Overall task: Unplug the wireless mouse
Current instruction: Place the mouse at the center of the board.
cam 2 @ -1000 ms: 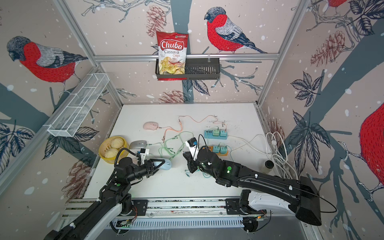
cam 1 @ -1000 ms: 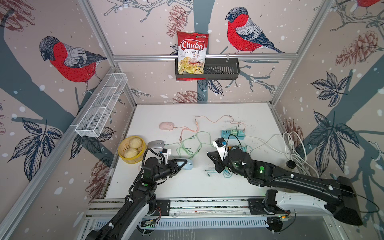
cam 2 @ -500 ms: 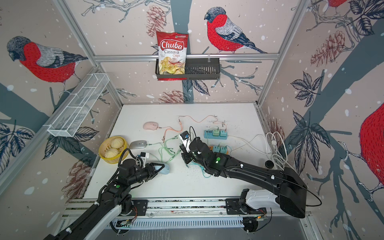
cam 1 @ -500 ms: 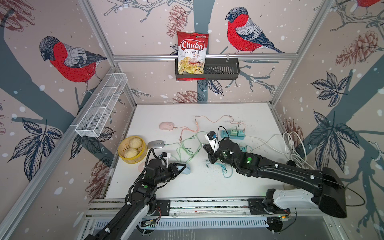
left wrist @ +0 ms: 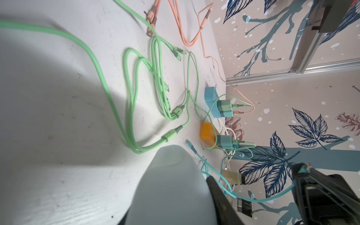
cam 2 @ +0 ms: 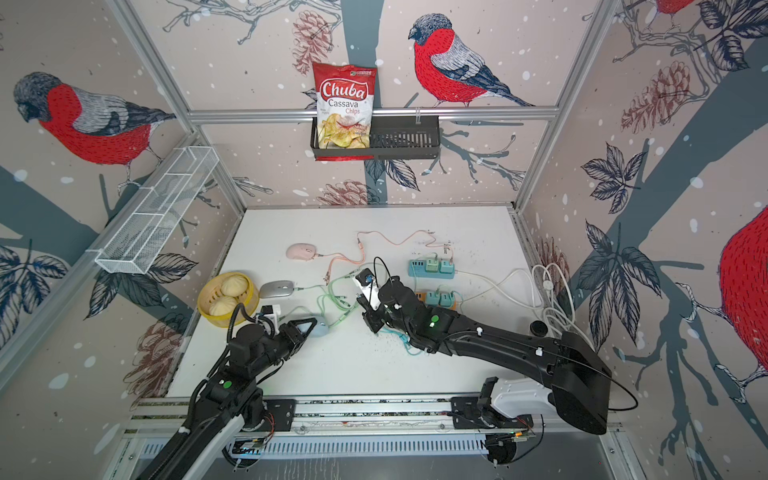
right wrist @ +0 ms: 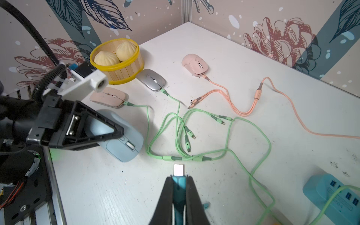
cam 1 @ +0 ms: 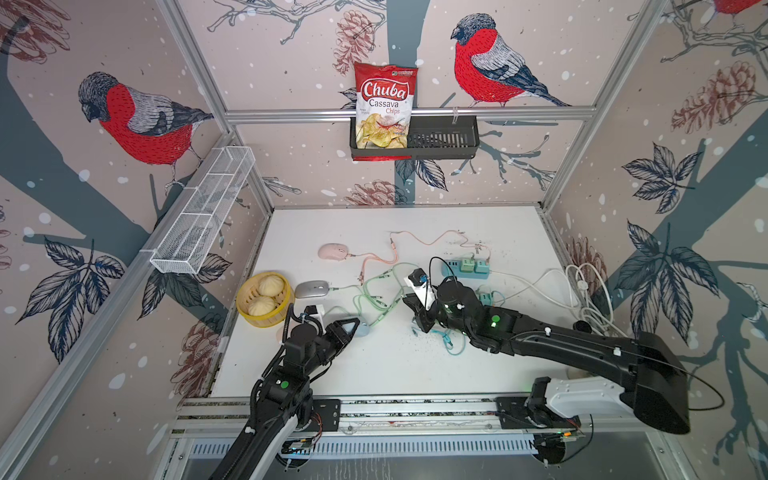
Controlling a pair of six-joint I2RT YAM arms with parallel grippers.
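Right gripper (right wrist: 178,178): I see its jaws pressed onto the teal plug (right wrist: 178,169), held well apart from the blue mouse (right wrist: 124,150). Left gripper (cam 1: 352,325): its jaws clamp that mouse on the white table (right wrist: 214,48), just beside the green cable (right wrist: 194,158).

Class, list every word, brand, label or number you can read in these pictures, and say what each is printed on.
"Chuba": on the red and white crisp bag standing in the black slotted wall basket.
"Cassava Chips": same bag, below the brand.
Badge at the bag's top and its fine print: too small to read.
Print on the light blue power strip: blurred, unreadable.
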